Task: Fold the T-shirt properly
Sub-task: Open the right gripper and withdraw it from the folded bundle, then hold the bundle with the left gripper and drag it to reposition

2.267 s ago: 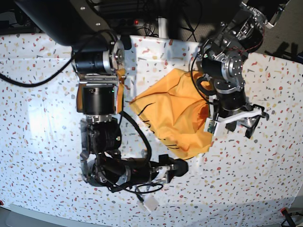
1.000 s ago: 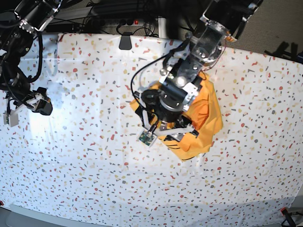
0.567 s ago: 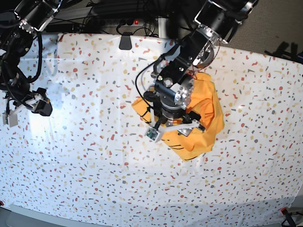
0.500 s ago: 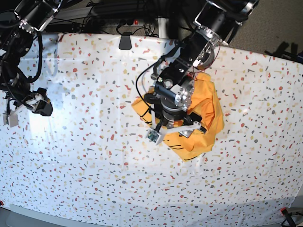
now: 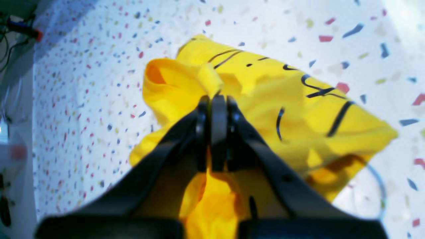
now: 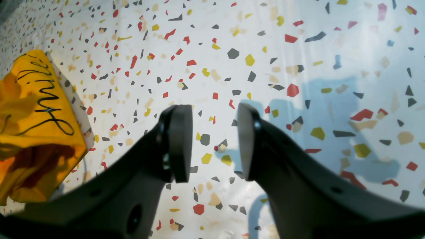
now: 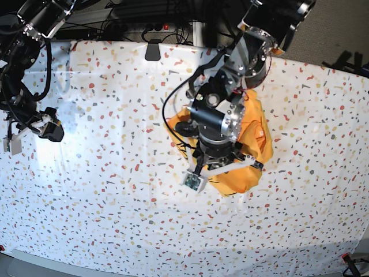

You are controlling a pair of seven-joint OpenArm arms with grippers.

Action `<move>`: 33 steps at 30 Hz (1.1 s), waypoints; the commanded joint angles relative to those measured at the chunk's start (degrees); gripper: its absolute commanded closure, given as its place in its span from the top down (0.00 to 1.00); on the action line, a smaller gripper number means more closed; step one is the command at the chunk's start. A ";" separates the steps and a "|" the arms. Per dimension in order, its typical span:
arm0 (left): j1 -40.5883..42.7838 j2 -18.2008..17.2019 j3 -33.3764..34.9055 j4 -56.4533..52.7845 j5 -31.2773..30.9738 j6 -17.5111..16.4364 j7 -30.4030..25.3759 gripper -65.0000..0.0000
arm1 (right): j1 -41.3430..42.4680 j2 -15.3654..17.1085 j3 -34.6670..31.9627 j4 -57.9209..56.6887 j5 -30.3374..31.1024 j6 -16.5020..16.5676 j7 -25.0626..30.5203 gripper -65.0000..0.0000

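The orange-yellow T-shirt (image 7: 258,128) lies crumpled in a heap at the table's middle, with black cursive lettering showing in the left wrist view (image 5: 298,99). My left gripper (image 5: 214,103) is shut on a raised fold of the shirt. In the base view it (image 7: 222,165) hangs over the heap and hides much of it. My right gripper (image 6: 214,142) is open and empty above the bare tablecloth, far off at the table's left (image 7: 46,128). The shirt shows at the left edge of the right wrist view (image 6: 36,109).
The white speckled tablecloth (image 7: 115,190) covers the whole table. A black clamp (image 7: 153,51) sits on the back edge, with cables and equipment behind it. The left arm's links (image 7: 253,52) reach in from the back right.
The right arm left the table's middle and now rests at the far left. The left arm moved from the shirt's right side onto the heap, gripped it, and shifted slightly toward the front.
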 commanded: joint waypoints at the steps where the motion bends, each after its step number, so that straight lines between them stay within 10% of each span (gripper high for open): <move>1: -0.96 0.61 -0.11 2.12 1.07 0.42 -0.39 0.00 | 0.83 0.98 0.09 1.16 1.36 0.28 1.09 0.36; 19: 14.49 0.63 -0.11 3.85 10.10 13.99 0.68 0.00 | 1.05 1.14 -2.51 1.16 5.64 0.28 0.26 0.36; 28: 15.08 0.81 -0.11 3.85 7.45 14.36 4.76 0.00 | 3.17 1.11 -9.35 1.14 23.15 0.28 0.76 0.36; 33: 14.73 0.81 -0.11 3.85 9.75 14.75 4.90 0.00 | 8.11 1.01 -15.15 1.14 22.43 0.28 0.33 0.36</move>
